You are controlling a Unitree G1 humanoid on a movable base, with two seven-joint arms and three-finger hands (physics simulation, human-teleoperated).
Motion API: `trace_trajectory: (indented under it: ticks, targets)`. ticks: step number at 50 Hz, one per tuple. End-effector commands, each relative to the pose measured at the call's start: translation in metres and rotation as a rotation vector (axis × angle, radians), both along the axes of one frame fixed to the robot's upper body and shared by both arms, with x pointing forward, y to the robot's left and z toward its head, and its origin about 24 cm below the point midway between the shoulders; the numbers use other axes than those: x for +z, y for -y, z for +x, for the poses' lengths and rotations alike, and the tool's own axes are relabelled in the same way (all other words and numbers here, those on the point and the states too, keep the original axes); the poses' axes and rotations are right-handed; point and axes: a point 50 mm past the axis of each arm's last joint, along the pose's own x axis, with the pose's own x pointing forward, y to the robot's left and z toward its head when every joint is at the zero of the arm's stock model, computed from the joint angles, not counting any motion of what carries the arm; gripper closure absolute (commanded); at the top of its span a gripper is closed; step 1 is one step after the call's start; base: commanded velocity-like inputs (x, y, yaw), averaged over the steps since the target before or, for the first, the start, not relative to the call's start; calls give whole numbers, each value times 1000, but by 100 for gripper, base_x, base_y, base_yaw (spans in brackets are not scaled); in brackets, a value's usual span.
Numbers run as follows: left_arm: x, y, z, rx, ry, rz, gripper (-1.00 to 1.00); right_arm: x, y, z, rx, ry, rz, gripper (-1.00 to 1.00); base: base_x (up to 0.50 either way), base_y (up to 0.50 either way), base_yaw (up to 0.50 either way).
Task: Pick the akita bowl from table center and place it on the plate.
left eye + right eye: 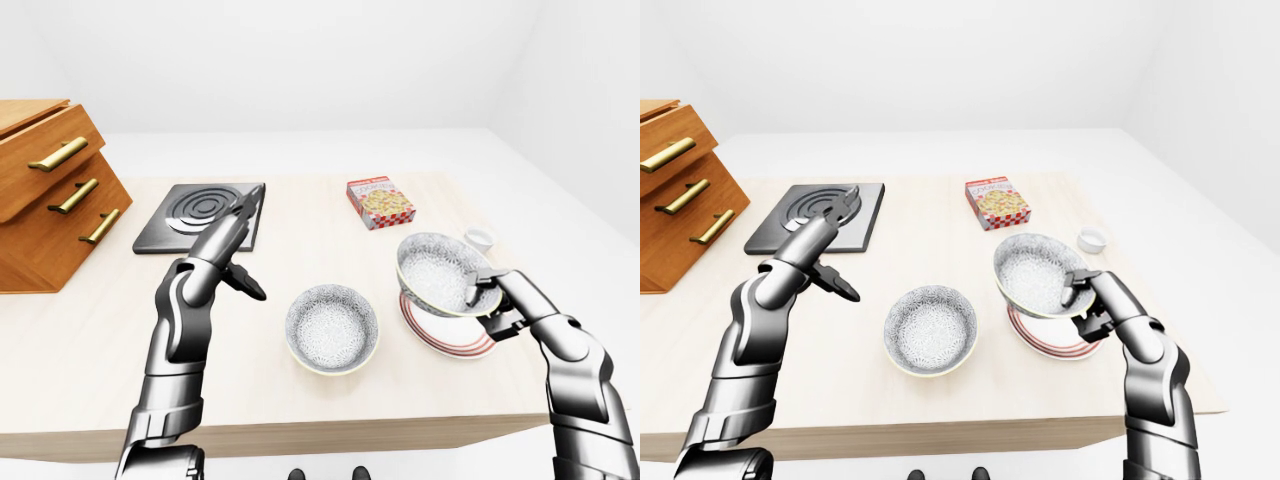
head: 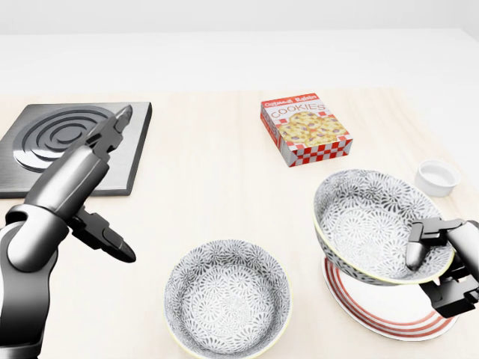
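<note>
Holding: akita bowl [image 2: 370, 224], tilted, rim pinched by right hand [image 2: 441, 258] above red-ringed plate [image 2: 389, 310], poised for setting down. Left hand [image 2: 97, 161]: fingers apart, idle over worktop [image 2: 217, 179].

The only legible text is on the cookie box: the word "COOKIES" printed in red across the top face, and the smaller line above it, "Oatmeal Raisin".
</note>
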Motion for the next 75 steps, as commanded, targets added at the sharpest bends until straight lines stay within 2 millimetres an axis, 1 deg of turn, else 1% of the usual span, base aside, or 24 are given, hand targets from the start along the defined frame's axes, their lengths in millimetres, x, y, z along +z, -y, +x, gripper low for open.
trace_trajectory:
  ticks: [1, 8, 12, 26, 38, 47, 51, 57, 58, 59, 60, 75]
  targets:
    - [1, -1, 1, 2, 6, -14, -100, -13, 13, 1, -83, 19, 56, 100, 0, 0, 0]
    - [0, -2, 1, 5, 3, -14, -100, -22, 21, -5, -102, 10, 48, 100, 0, 0, 0]
    - [-5, -2, 0, 10, -9, -13, -100, -28, 24, -7, -114, 5, 34, 100, 0, 0, 0]
    - [-9, -5, 0, 22, -20, -21, -100, -38, 33, -6, -162, 7, -21, 100, 0, 0, 0]
    - [-15, -6, -4, 31, -29, -21, -100, -46, 44, -15, -210, -6, -64, 100, 0, 0, 0]
    - [-17, -6, -5, 34, -31, -24, -100, -52, 43, -14, -214, -18, -52, 100, 0, 0, 0]
    - [-17, -6, -5, 33, -32, -23, -100, -50, 40, -10, -204, -10, -55, 100, 0, 0, 0]
    - [-17, -5, -5, 33, -33, -24, -100, -51, 44, -14, -217, -20, -53, 100, 0, 0, 0]
    - [-17, -5, -5, 33, -33, -24, -100, -51, 44, -14, -215, -21, -51, 96, 0, 0, 0]
    - [-17, -5, -5, 32, -33, -24, -100, -51, 44, -14, -214, -18, -51, 22, 0, 0, 0]
    - [-17, -5, -4, 32, -32, -24, -100, -51, 43, -12, -212, -18, -50, -100, 0, 0, 0]
    - [-16, -4, -3, 29, -33, -24, -100, -47, 43, -13, -205, -14, -63, -100, 0, 0, 0]
